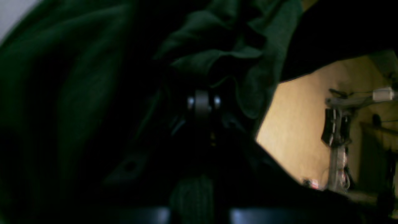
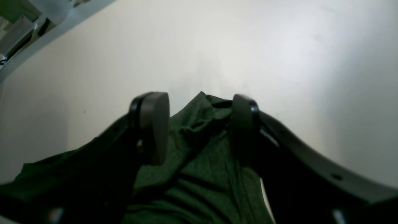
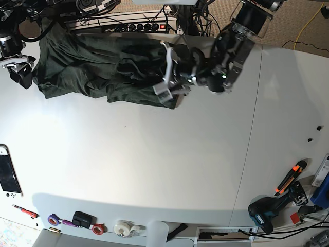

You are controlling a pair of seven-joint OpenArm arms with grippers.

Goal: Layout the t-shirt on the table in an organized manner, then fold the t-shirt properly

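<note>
1. Two arms are engaged. The t-shirt (image 3: 103,69) lies bunched in a long rumpled band along the far edge of the bench (image 3: 154,164), so you are in the layout stage; no fold looks started.
2. The left gripper (image 3: 172,85) has its jaws pinched tight on the shirt's crumpled end. In the left wrist view green cloth (image 1: 217,59) wraps right over the jaws and blocks most of the lens.
3. The right gripper (image 2: 199,127) has its jaws standing wide, a pointed corner of fabric (image 2: 202,130) lying below and beyond them, ungripped. In the base view this arm sits at the shirt's other end (image 3: 23,72).
4. To do this step well: lower the right jaws and close them on that corner, taking a single layer near the hem, not a bundle. Then draw the two ends apart, low over the bench, so the wrinkles pull flat.
5. Judgement: the left grasp probably holds several layers; expect to regrip it.
6. Surface: white, smooth, with a thin dark seam (image 3: 252,128) on one side and plenty of bare area toward the near edge.
7. Room: a power strip (image 3: 139,27) and cables run behind the shirt, and tape rolls (image 3: 123,228) and a drill (image 3: 270,211) sit along the near edge. Keep cloth away from both.
</note>
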